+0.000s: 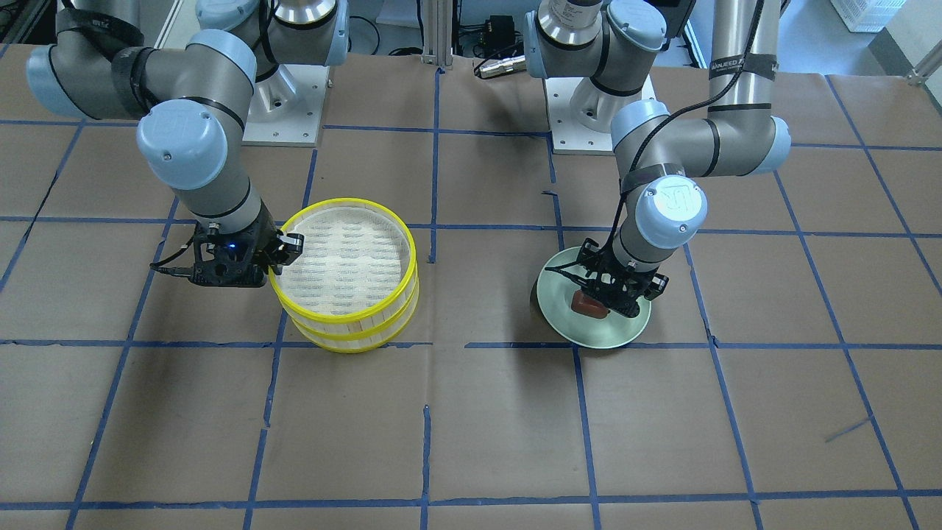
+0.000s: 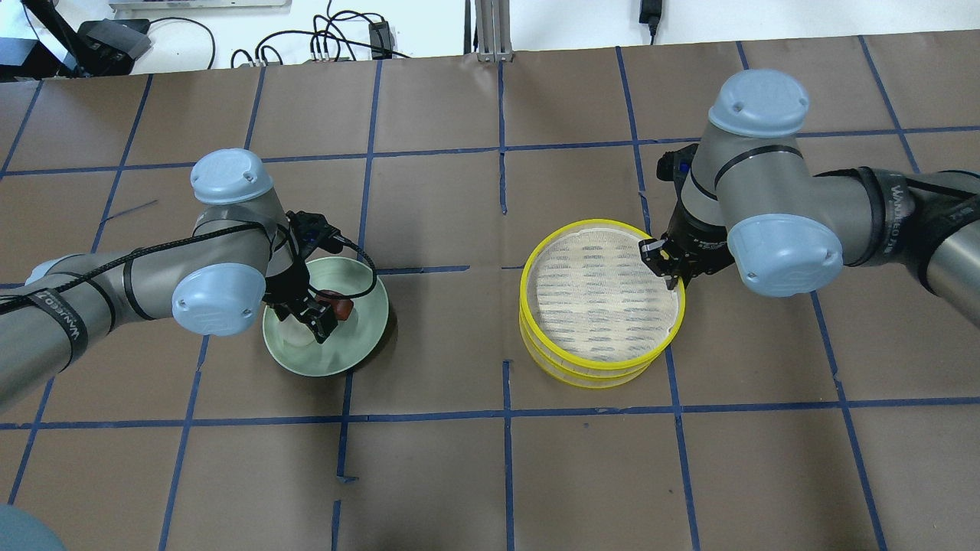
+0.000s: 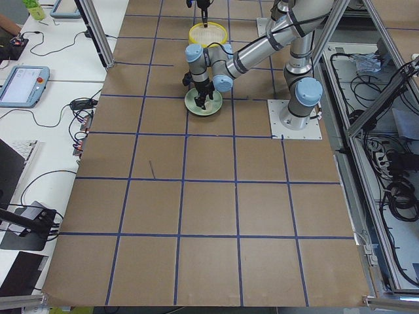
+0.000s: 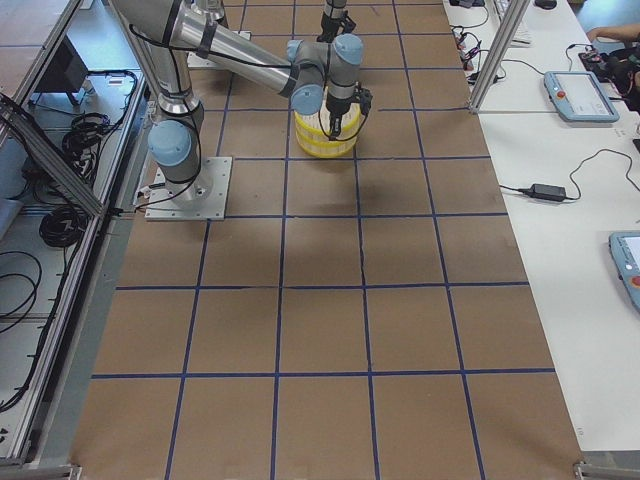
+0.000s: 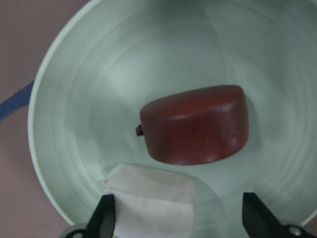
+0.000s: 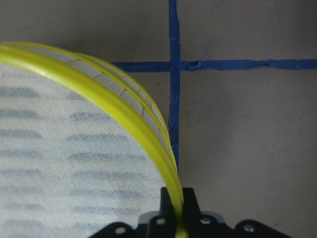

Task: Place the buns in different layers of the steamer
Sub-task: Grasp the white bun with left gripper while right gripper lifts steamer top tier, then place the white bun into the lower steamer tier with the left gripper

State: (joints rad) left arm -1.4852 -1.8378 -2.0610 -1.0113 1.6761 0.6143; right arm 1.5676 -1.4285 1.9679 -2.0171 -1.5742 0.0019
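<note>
Table covered w/ brown paper, blue tape grid; white desk alongside. Reddish-brown bun lay flat on pale green plate, long axis left–right in wrist view, white bun just beside it. Left gripper hung wide apart over white bun. Two-tier steamer stood stacked; top layer showed only its white liner. Right gripper narrow, pinching top layer's rim.
</note>
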